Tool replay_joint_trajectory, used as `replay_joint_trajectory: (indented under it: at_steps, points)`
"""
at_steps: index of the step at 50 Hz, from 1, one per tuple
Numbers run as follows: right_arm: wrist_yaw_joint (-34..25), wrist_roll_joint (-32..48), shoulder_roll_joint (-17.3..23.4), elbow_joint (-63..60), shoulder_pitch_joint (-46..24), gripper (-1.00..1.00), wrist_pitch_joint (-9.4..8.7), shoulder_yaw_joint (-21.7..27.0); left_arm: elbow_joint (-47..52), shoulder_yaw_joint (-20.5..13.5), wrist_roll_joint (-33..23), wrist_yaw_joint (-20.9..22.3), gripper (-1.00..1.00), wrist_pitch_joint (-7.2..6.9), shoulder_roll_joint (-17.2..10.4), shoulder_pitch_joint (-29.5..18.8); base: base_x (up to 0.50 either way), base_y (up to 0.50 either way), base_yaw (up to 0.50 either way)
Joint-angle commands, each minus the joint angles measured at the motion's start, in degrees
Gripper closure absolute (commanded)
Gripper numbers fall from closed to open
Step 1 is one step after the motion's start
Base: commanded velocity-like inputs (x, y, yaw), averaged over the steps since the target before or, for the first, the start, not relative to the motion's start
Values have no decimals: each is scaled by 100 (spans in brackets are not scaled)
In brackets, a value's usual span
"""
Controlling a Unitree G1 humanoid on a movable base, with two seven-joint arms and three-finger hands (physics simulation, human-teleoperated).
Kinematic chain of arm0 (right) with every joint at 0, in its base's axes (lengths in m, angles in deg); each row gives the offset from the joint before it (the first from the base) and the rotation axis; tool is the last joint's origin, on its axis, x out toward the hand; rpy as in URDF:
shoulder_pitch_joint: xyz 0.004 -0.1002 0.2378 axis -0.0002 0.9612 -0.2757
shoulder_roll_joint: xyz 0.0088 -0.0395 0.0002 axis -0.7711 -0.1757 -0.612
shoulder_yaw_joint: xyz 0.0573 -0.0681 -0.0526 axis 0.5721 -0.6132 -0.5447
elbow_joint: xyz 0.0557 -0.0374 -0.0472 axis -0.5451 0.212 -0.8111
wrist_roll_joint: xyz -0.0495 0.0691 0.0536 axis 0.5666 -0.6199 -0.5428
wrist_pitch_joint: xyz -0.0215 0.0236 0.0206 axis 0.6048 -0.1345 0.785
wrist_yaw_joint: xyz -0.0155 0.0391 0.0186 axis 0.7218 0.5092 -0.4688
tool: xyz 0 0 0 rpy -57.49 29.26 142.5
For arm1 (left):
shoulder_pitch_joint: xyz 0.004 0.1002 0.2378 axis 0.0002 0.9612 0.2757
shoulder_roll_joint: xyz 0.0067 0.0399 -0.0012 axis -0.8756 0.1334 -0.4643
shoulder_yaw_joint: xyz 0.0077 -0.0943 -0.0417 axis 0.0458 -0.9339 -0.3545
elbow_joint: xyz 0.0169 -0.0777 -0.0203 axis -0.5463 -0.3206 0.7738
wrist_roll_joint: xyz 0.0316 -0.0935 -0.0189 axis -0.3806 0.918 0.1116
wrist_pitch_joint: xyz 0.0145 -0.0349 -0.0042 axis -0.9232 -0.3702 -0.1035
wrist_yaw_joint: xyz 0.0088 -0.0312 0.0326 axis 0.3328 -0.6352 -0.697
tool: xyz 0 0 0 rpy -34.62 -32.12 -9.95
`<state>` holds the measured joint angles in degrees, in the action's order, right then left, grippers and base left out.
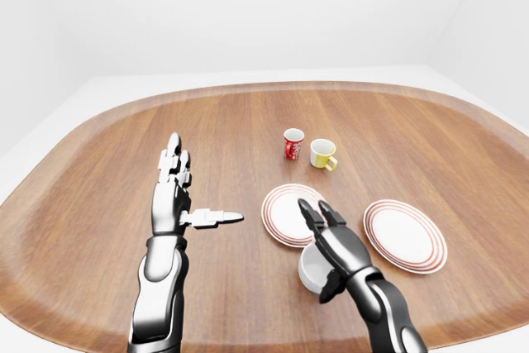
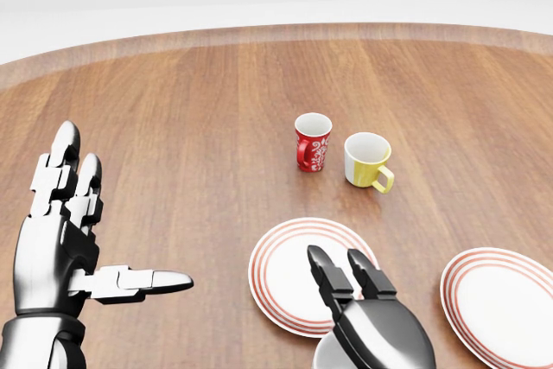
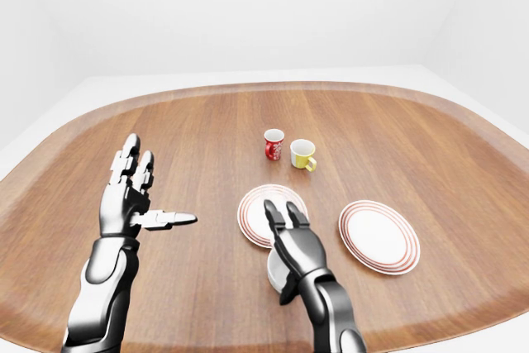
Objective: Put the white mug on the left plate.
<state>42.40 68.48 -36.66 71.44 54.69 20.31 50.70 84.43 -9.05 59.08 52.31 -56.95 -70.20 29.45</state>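
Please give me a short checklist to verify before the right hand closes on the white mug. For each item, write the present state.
1. White mug upright, mouth up: ok.
2. Right hand over the mug, fingers straight, thumb at the hand's left side: ok.
3. Fingers closed round the mug: not ok, still open.
4. Left plate bare: ok.
5. Left hand open, away from the plates: ok.
6. Mug handle direction: cannot tell, hidden by the hand.

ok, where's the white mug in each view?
Left-eye view: white mug at lower centre, under the right robot hand.
Head view: only a sliver of it at the bottom edge, mostly hidden by that hand.
Right-eye view: lower centre, beneath the hand.
Shared landmark: the left plate, just above the mug.
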Motion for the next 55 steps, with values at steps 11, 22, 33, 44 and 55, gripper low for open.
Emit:
replay_joint_trajectory:
  at_steps: [11, 22, 33, 44, 55]
  points:
    - [-26, 86, -20, 198, -131, -100, 103, 150, 6, 0, 1, -1, -99, 0, 3, 1, 0, 0, 0]
    - [92, 144, -39, 492, -243, -100, 173, 114, -8, 0, 9, 4, -99, 0, 2, 1, 0, 0, 0]
    - [187, 190, -31, 665, -258, -100, 218, 44, 13, -15, 22, 4, -98, 0, -6, -10, 0, 0, 0]
    - [324, 220, -5, 863, -229, -100, 278, -2, 9, -17, 20, -1, -99, 0, -3, -5, 0, 0, 0]
    - [225, 429, 27, 966, -240, -100, 165, 4, -16, -17, 22, -5, -99, 0, -5, -19, 0, 0, 0]
